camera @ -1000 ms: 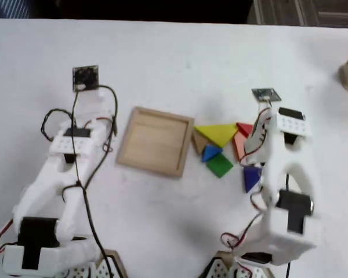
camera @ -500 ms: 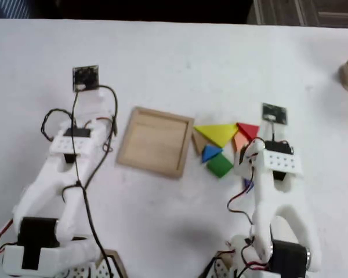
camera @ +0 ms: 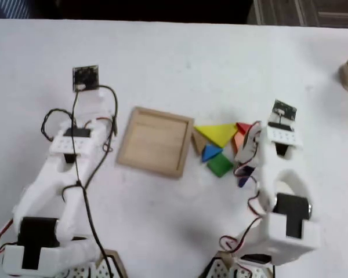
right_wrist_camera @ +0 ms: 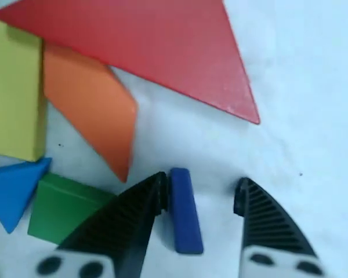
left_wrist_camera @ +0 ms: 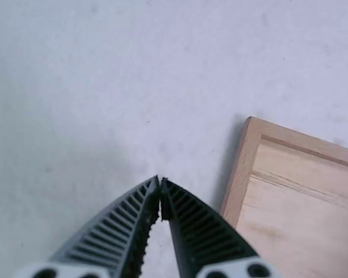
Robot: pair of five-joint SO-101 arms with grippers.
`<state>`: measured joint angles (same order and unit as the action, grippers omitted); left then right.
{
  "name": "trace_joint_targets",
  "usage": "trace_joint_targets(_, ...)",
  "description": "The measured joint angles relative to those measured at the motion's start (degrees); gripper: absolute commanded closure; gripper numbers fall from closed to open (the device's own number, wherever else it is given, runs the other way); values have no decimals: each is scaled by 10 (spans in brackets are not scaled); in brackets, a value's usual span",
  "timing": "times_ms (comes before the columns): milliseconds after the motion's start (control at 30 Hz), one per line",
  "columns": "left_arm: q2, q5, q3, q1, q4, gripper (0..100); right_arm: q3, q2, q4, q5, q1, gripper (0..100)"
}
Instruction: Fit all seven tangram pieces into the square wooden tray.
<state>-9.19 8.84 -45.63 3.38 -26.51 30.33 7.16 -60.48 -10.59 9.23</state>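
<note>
Navy piece (right_wrist_camera: 183,215) inside the spread right hand (right_wrist_camera: 201,181).

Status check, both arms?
Left gripper shut, beside tray corner. Right gripper open, fingers straddling dark blue piece on table. Green piece close beside one finger; tray holds no pieces yet.

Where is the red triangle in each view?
High view: red triangle just right of the yellow piece.
Right wrist view: red triangle next to the orange piece.
Left wrist view: the tray, one corner.
Shared landmark: the yellow piece, beside the red triangle in the high and right wrist views.
</note>
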Motion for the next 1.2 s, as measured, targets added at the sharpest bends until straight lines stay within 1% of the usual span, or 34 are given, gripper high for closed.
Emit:
trace_joint_targets(100, 0, 0, 0, 0, 0, 976, -41, 33, -34, 19, 0, 802)
trace_joint_targets(233, 0, 0, 0, 0, 0, 976, -55, 47, -41, 26, 0, 817)
trace_joint_targets(300, 0, 0, 0, 0, 0, 976, -55, 47, -41, 26, 0, 878)
trace_joint_targets(367, 0, 0, 0, 0, 0, 976, -55, 49, -41, 26, 4, 972)
trace_joint_targets(400, 0, 0, 0, 0, 0, 976, -57, 49, -41, 26, 7, 991)
trace_joint_targets(467, 0, 0, 0, 0, 0, 976, -57, 49, -44, 28, 14, 967)
trace_joint_targets(533, 0, 0, 0, 0, 0, 976, -59, 50, -57, 28, 17, 984)
trace_joint_targets(633, 0, 0, 0, 0, 0, 976, -66, 51, -73, 31, 17, 981)
trace_joint_targets(800, 0, 0, 0, 0, 0, 976, -67, 49, -89, 62, 16, 981)
trace_joint_targets(967, 0, 0, 0, 13, 0, 976, -67, 0, -115, 71, 8, 981)
trace_joint_targets(1100, 0, 0, 0, 25, 0, 976, -67, -47, -126, 73, -35, 981)
trace_joint_targets(1200, 0, 0, 0, 37, 0, 976, -67, -72, -134, 73, -93, 981)
